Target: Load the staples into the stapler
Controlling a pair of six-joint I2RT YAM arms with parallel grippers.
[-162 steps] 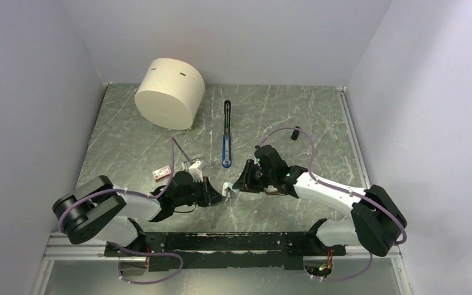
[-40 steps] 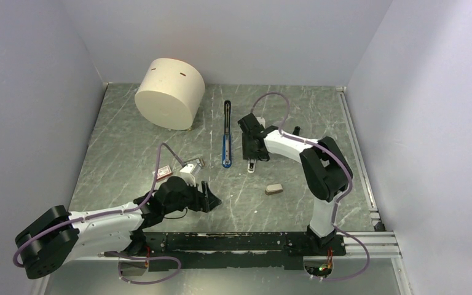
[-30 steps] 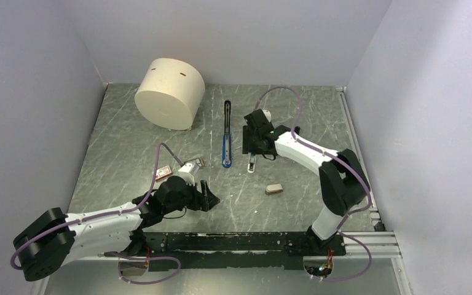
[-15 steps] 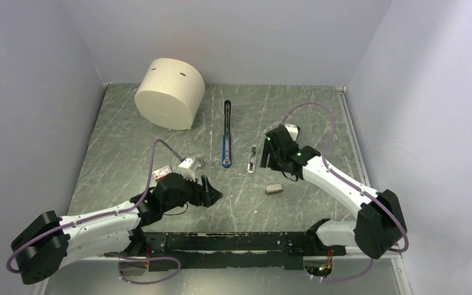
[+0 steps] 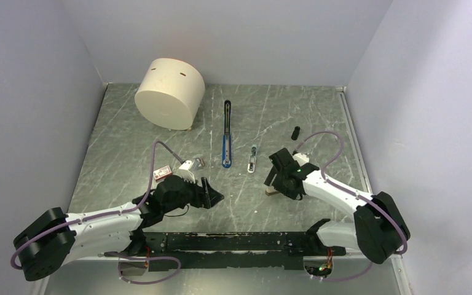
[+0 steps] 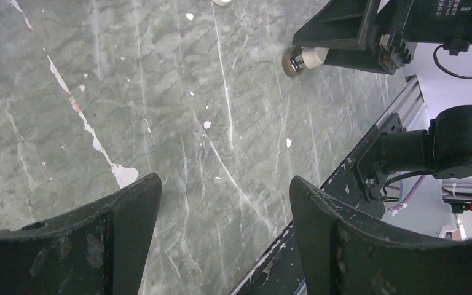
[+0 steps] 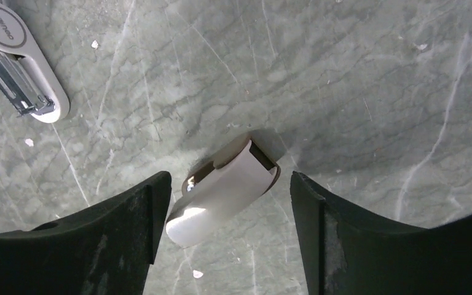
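Top external: staples box point(image 5: 161, 174) lies just upper-left of the empty, wide-open left gripper point(image 5: 214, 192); right gripper point(image 5: 272, 181) gapes around a beige lump point(image 5: 273, 191).

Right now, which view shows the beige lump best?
Right wrist: the beige lump lies close, clear, inside the open right gripper. Top external shows only its edge beside that gripper; left wrist shows it small, far.
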